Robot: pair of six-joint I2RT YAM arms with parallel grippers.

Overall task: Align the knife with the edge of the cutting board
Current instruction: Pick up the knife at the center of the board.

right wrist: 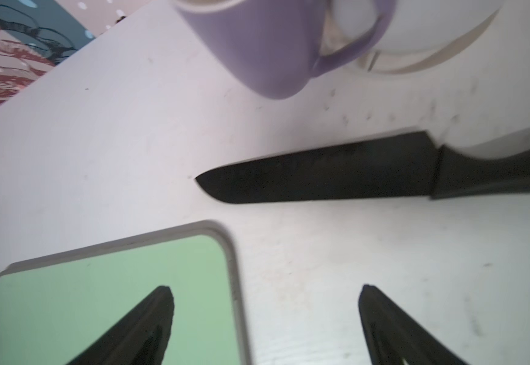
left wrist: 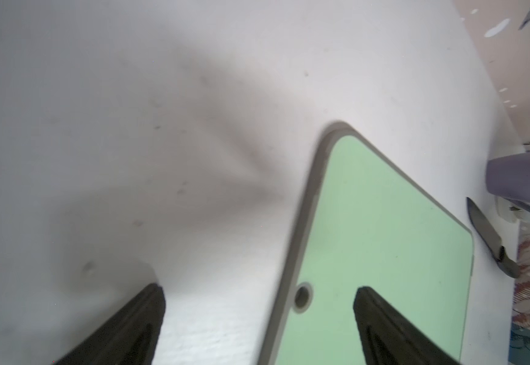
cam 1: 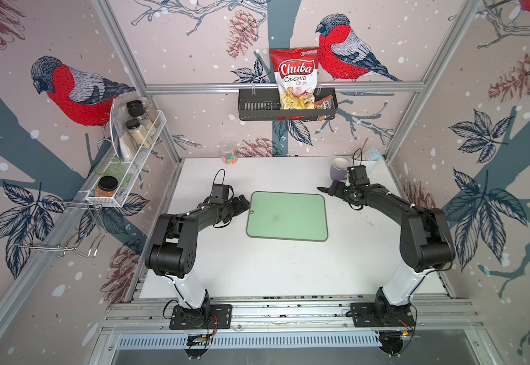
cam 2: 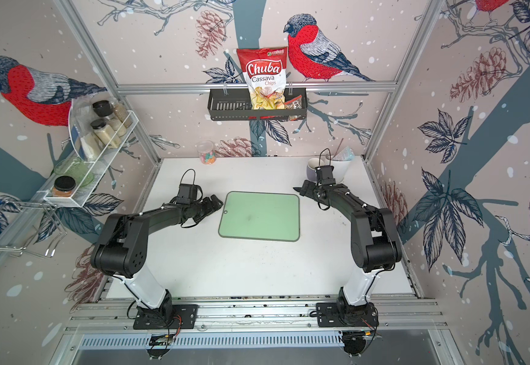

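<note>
The pale-green cutting board [cam 1: 287, 216] [cam 2: 259, 216] lies flat in the middle of the white table, its small hole [left wrist: 302, 295] at the left short end. The black knife [right wrist: 336, 177] [left wrist: 485, 234] lies on the table just past the board's far right corner, tip [cam 1: 320, 189] pointing left, handle hidden under my right arm. My right gripper [right wrist: 266, 288] [cam 1: 333, 189] hovers open over that corner [right wrist: 222, 240], holding nothing. My left gripper [left wrist: 258, 289] [cam 1: 244, 202] is open, one finger on each side of the board's left short edge, with nothing gripped.
A purple mug [cam 1: 339, 169] [right wrist: 273, 47] stands just behind the knife, with a white cup [cam 1: 369, 159] beside it. A clear jar of sweets [cam 1: 228, 153] sits at the back wall. A wire spice rack [cam 1: 130, 148] hangs left; a black shelf [cam 1: 257, 109] holds a chips bag [cam 1: 295, 79].
</note>
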